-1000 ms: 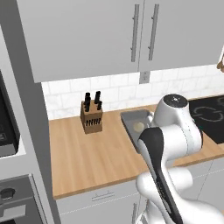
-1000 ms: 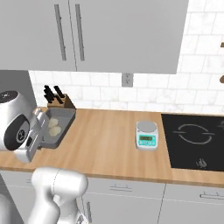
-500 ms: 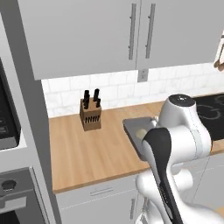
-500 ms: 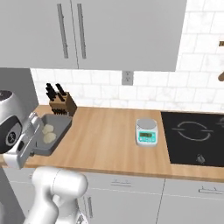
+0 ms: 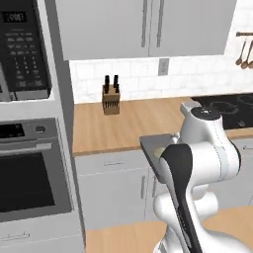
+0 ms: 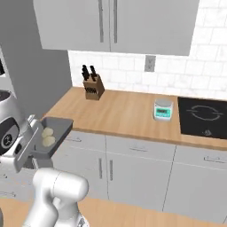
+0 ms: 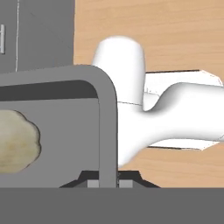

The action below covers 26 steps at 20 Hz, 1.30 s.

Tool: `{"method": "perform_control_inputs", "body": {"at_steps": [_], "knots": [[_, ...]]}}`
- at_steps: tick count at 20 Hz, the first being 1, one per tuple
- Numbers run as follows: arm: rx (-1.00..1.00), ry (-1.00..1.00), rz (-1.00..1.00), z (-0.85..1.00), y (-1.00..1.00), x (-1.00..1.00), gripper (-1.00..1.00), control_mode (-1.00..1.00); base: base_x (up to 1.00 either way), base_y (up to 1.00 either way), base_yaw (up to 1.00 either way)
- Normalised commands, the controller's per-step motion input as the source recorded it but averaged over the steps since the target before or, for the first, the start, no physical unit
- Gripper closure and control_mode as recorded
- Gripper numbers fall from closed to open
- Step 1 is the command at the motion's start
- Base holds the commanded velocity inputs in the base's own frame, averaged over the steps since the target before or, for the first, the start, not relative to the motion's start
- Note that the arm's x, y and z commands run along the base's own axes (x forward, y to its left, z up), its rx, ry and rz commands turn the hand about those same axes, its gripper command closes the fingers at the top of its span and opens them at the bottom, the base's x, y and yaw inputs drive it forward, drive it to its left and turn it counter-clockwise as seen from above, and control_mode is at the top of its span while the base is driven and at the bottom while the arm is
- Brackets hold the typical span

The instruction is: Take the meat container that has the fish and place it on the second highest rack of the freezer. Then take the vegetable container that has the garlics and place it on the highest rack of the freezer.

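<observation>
My gripper [image 6: 36, 142] is shut on the wall of the vegetable container [image 6: 52, 134], a dark-grey rectangular tray held level in the air in front of the lower cabinets. Two garlics [image 6: 47, 132] lie inside it, pale and round. In the left base view the vegetable container [image 5: 152, 147] sticks out from behind my arm with one garlic [image 5: 160, 152] peeking over its edge. The hand view shows the gripper [image 7: 107, 183] pinching the tray's rim [image 7: 107, 118], with a garlic [image 7: 15, 141] on the tray floor. The meat container, the fish and the freezer are out of view.
A knife block [image 5: 111, 96] and a small kitchen scale [image 6: 162, 109] stand on the wooden counter [image 6: 124, 111]. A black cooktop [image 6: 204, 116] lies at the right. A microwave [image 5: 22, 49] above an oven [image 5: 29, 173] fills the tall unit at the left. Wall cabinets [image 5: 148, 24] hang above.
The whole picture has shifted: the base has backed away from the counter, so cabinet fronts, floor and oven come into view. The tray stays in my shut gripper.
</observation>
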Motion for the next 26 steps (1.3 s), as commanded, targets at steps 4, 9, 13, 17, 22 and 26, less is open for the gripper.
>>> {"method": "perform_control_inputs", "body": {"at_steps": [4, 9, 13, 17, 22, 26], "knots": [[0.00, 0.00, 0.00, 0.00, 0.00, 0.00, 1.00, 1.00, -0.83, 0.15, 0.75], [0.00, 0.00, 0.00, 0.00, 0.00, 0.00, 1.00, 1.00, -0.26, 1.00, 0.59], [0.00, 0.00, 0.00, 0.00, 0.00, 0.00, 1.00, 1.00, 0.00, 1.00, 0.40], [0.00, 0.00, 0.00, 0.00, 0.00, 0.00, 1.00, 1.00, 0.60, 1.00, 0.18], [0.00, 0.00, 0.00, 0.00, 0.00, 0.00, 1.00, 1.00, 1.00, 1.00, 0.13], [0.00, 0.00, 0.00, 0.00, 0.00, 0.00, 1.00, 1.00, 0.92, 1.00, 0.18]]}}
